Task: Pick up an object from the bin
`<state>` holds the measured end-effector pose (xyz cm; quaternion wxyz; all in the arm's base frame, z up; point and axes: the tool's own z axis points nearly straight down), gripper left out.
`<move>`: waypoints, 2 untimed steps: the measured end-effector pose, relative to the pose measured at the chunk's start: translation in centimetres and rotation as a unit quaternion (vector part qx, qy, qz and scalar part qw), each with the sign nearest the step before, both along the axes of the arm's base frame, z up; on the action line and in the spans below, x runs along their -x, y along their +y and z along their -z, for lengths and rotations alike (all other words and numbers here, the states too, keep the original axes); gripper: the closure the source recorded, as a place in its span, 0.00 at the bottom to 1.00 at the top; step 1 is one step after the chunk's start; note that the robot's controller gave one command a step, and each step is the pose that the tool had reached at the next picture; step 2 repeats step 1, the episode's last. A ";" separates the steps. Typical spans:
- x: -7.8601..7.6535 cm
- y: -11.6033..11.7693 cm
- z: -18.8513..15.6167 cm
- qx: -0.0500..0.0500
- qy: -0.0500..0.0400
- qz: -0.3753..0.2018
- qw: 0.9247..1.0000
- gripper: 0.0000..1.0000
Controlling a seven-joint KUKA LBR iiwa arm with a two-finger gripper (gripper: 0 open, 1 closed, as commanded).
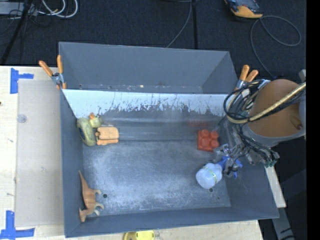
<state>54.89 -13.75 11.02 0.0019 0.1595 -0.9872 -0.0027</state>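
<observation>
A light wooden bench carries a grey metal bin. Behind it is a dark floor with loose cables.

Few things lie in the bin, mostly well apart from one another. By the left wall near the back lies a green toy, touching a tan block on its right. In the front left corner lies an orange dinosaur on its side, its tail towards the back. Near the right wall at the back sits a red block.

In front of the red block, towards the right front corner, lies a pale blue rounded thing, on the bin's floor. Its long axis seems to run from front left to back right, its back right end towards the end effector, which is just beside it. Whether they touch I cannot tell, nor whether the end effector is spread or pressed together. The arm's orange cover is over the right rim.
</observation>
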 end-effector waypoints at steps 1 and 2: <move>0.0 0.1 -1.2 0.000 0.001 0.000 1.000 1.00; 0.0 0.1 -1.2 0.000 0.001 0.000 1.000 1.00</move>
